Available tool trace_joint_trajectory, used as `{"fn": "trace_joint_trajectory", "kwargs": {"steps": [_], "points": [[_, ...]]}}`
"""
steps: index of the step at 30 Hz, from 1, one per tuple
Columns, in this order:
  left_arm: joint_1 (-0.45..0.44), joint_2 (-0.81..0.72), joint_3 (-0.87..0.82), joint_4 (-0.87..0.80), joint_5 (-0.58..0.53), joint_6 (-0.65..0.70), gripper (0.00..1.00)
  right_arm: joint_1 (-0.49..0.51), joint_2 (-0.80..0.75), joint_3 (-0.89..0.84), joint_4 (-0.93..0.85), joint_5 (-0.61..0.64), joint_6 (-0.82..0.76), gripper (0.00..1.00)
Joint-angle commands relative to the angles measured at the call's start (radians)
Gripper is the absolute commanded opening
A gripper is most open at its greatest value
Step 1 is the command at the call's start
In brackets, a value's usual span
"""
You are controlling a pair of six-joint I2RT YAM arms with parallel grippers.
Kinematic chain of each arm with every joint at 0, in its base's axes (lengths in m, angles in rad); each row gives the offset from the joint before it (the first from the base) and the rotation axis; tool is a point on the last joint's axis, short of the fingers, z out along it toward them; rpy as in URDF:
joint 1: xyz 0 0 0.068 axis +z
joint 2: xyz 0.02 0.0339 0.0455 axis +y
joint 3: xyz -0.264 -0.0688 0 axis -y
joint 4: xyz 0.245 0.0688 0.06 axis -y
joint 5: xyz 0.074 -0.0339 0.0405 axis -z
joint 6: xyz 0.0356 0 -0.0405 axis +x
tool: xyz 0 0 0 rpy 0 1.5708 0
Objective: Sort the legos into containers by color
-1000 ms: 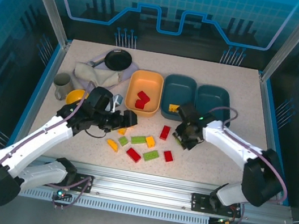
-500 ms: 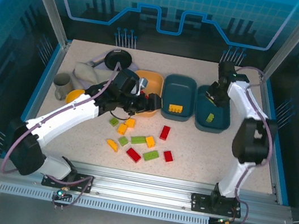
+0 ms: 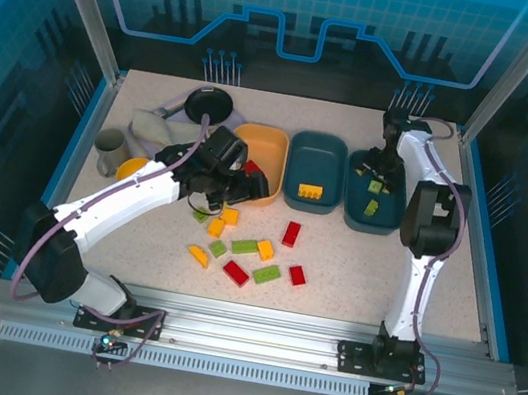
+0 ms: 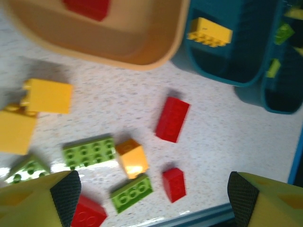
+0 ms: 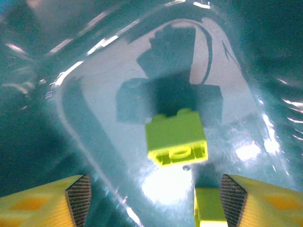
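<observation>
My left gripper (image 3: 255, 188) is open and empty, hovering at the near edge of the orange-yellow tray (image 3: 265, 145), which holds red legos (image 3: 249, 167). Below it on the table lie several loose legos: a red one (image 4: 173, 119), a smaller red one (image 4: 174, 184), an orange one (image 4: 132, 158) and a green one (image 4: 89, 152). The middle teal tray (image 3: 318, 156) holds a yellow lego (image 3: 312, 191). My right gripper (image 3: 382, 172) is open low over the right teal tray (image 3: 392, 219). A light green lego (image 5: 176, 137) lies on that tray's floor just ahead of its fingers (image 5: 78, 196).
A grey cup (image 3: 107, 151), a small yellow bowl (image 3: 132, 170), a crumpled cloth (image 3: 169, 131) and a black round dish (image 3: 209, 104) crowd the back left. The left arm's forearm stretches across the left half of the table. The table's blue-edged rim runs along its left and right sides.
The right arm swung from the table's middle to the right teal tray, where more green legos now lie. The left gripper reached the orange-yellow tray, then drew back slightly.
</observation>
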Motion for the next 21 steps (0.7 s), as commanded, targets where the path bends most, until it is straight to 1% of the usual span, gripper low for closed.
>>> {"fn": "trace_joint_trajectory", "kwargs": {"steps": [1, 2, 4, 7, 9, 12, 15, 18, 21], "points": [[0.064, -0.029, -0.044, -0.108, -0.027, 0.056, 0.84, 0.062, -0.231, -0.028, 0.01, -0.014, -0.063, 0.78], [0.084, -0.027, -0.054, -0.107, -0.02, 0.084, 0.85, 0.09, -0.301, -0.074, 0.056, -0.013, -0.082, 0.79], [0.114, -0.01, -0.063, -0.106, -0.016, 0.152, 0.85, 0.167, -0.461, -0.24, 0.181, -0.022, -0.118, 0.8], [0.136, 0.042, -0.058, -0.085, -0.017, 0.258, 0.85, 0.32, -0.701, -0.524, 0.399, -0.071, -0.166, 0.82], [0.139, 0.083, -0.049, -0.061, -0.014, 0.304, 0.85, 0.436, -0.827, -0.707, 0.515, -0.089, -0.167, 0.83], [0.141, 0.147, -0.032, -0.035, -0.009, 0.341, 0.85, 0.556, -0.918, -0.879, 0.548, -0.09, -0.082, 0.82], [0.141, 0.218, -0.015, -0.019, -0.015, 0.364, 0.85, 0.646, -0.983, -0.975, 0.54, -0.048, -0.013, 0.82], [0.138, 0.29, -0.001, -0.001, -0.023, 0.381, 0.84, 0.701, -1.015, -1.018, 0.537, -0.04, 0.019, 0.82], [0.128, 0.343, 0.018, 0.013, -0.03, 0.396, 0.83, 0.717, -1.018, -1.023, 0.503, -0.029, 0.034, 0.82]]}}
